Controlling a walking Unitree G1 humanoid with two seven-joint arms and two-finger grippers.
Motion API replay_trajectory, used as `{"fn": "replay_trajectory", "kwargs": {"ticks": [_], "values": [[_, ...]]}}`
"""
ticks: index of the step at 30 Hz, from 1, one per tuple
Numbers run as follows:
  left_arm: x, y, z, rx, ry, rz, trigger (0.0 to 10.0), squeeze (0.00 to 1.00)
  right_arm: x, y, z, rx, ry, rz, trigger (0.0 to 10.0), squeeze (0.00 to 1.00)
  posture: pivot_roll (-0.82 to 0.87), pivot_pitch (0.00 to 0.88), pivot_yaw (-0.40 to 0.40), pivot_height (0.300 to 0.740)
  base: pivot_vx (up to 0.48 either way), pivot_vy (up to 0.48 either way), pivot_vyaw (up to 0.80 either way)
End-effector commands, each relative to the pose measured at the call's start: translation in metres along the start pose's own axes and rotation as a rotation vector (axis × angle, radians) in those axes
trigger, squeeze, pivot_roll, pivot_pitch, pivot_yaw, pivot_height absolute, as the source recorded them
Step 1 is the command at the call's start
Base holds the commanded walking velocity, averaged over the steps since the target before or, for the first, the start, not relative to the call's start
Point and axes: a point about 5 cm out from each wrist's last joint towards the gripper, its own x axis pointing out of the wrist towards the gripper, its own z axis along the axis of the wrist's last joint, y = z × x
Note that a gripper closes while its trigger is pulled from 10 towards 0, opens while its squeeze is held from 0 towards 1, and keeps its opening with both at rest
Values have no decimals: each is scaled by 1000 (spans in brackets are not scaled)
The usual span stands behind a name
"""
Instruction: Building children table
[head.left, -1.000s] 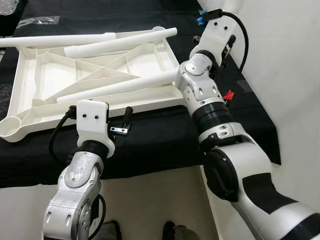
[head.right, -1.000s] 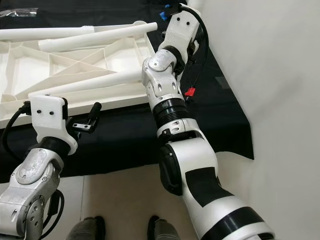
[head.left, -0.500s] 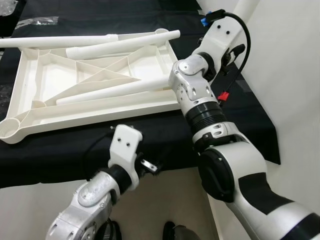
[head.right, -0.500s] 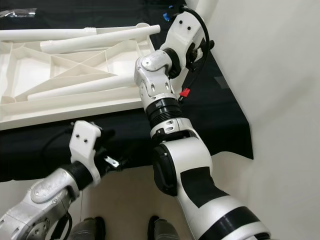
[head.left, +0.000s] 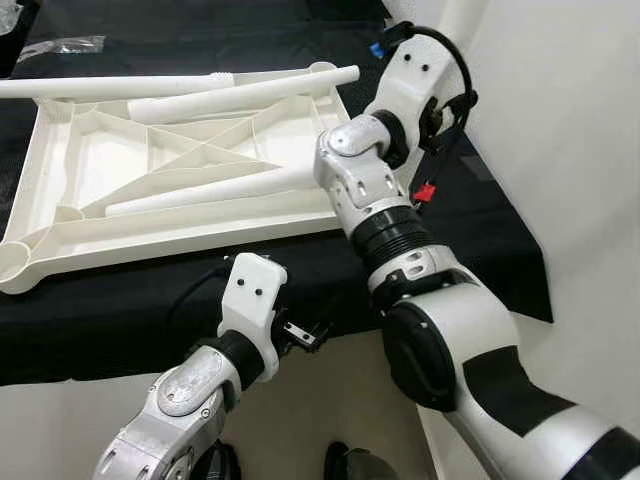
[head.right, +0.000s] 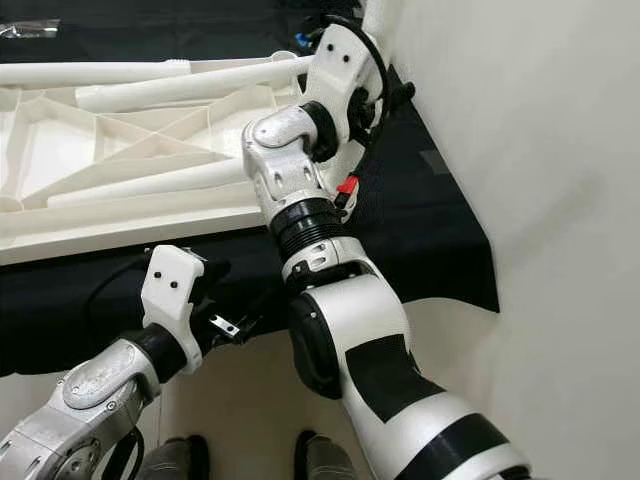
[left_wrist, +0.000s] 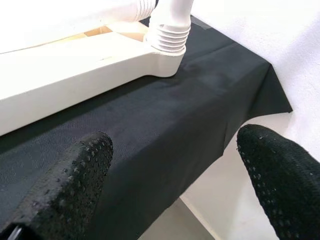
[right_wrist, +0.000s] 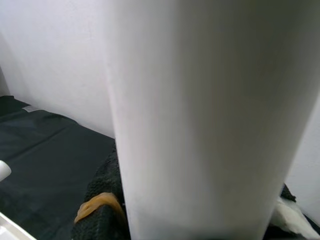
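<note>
An upturned white moulded-plastic tabletop (head.left: 180, 190), braced underneath by diagonal ribs, lies on a matte black woven cloth (head.left: 300, 290). Three smooth white tapered legs (head.left: 200, 187) rest across it. In the left wrist view a fourth leg's ridged collar (left_wrist: 168, 37) stands in a corner socket. The right gripper (right_wrist: 200, 220) seems clamped on that smooth white tube. The left gripper (left_wrist: 175, 185) hovers at the cloth's front edge, its pebbled black fingers (left_wrist: 65, 180) spread wide.

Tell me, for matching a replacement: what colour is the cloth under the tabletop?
Black; the cloth under the white tabletop shows best in the left eye view.
</note>
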Motion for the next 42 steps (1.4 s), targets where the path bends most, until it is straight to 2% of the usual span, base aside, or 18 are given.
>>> {"fn": "replay_trajectory", "kwargs": {"ticks": [1,7,11,23,24,25,26,27,31,33,34,35,36,41,42], "values": [[-2,-3,-1,6,1,-5,10000,0,-3,1,-4,-9,30,2,10000,0,59,211,-97,740,0,0,0],[-2,-3,-2,9,-1,-2,10000,0,1,2,15,43,-2,-4,10000,0,51,206,-96,740,0,0,0],[-1,-3,-3,8,-7,6,10000,0,5,2,32,110,5,-5,10000,0,51,198,-94,740,0,0,0],[-1,-3,-3,11,-7,8,10000,0,5,5,45,161,-1,42,10000,0,49,189,-95,740,0,0,0],[-1,0,-3,16,-11,23,10000,0,6,9,43,213,23,156,10000,0,48,188,-93,740,0,0,0],[-1,0,-3,16,-11,23,10000,0,6,9,43,213,23,156,10000,0,48,188,-93,740,0,0,0],[-2,9,-2,30,-11,54,10000,0,17,12,49,330,40,406,10000,0,43,185,-90,740,0,0,0],[-2,14,-1,32,-11,63,10000,0,23,11,53,376,39,507,10000,0,39,179,-90,740,0,0,0],[-2,17,0,44,-14,71,10000,0,28,10,57,331,4,574,10000,0,39,175,-89,740,0,0,0],[0,23,6,55,-28,81,10000,0,33,9,58,346,19,672,10000,0,39,168,-85,740,0,0,0],[0,23,6,55,-28,81,10000,0,33,9,58,346,19,672,10000,0,39,168,-85,740,0,0,0],[2,27,11,72,-41,84,10000,0,35,6,61,376,13,739,10000,0,41,163,-85,740,0,0,0],[3,31,16,93,-55,91,10000,0,39,2,62,367,-10,785,10000,0,44,162,-84,740,0,0,0],[5,43,26,130,-82,115,10000,0,53,-10,60,335,-34,859,10000,0,35,161,-72,740,0,0,0],[5,47,30,146,-92,126,10000,0,57,-14,58,346,-26,908,10000,0,35,159,-69,740,0,0,0]]}}
